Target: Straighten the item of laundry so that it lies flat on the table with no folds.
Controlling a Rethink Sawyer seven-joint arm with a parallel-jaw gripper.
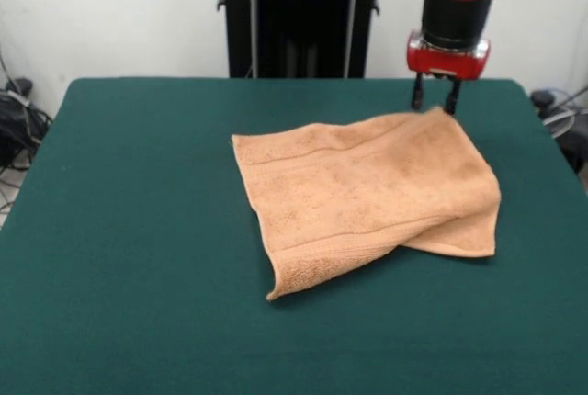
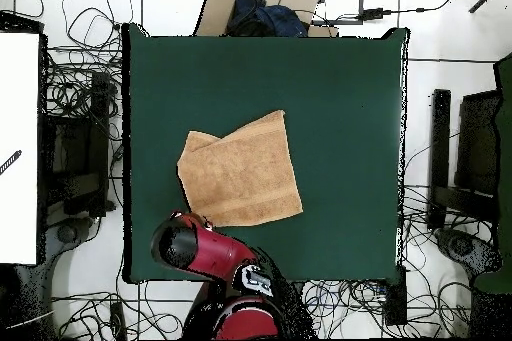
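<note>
In the front view, the large rectangular surface (image 1: 138,230) with its dark green felt-like top fills most of the picture, and its left part lies bare. Towards the middle begins the peach-orange terry-cloth hand towel (image 1: 358,193), which lies on the surface a little to the right of centre. Its left edge runs from an upper corner down to a pointed near corner, and a woven band follows the near edge. A second band shows faintly along the far edge. Further right the cloth is doubled: the upper layer ends in a rounded fold at the right side, and a lower layer pokes out beneath it at the near right corner, so the towel is not flat. Just above the towel's far right corner hangs the red and black arm's gripper (image 1: 434,98), its two dark fingers (image 1: 417,94) standing a little apart with a gap between them and their tips at or just over the cloth's edge; whether they touch it cannot be told. In the overhead view the towel (image 2: 240,175) sits on the left half of the surface (image 2: 340,107), with an extra flap showing at its upper left corner, and the red arm (image 2: 205,247) covers the gripper at the towel's lower left corner.
</note>
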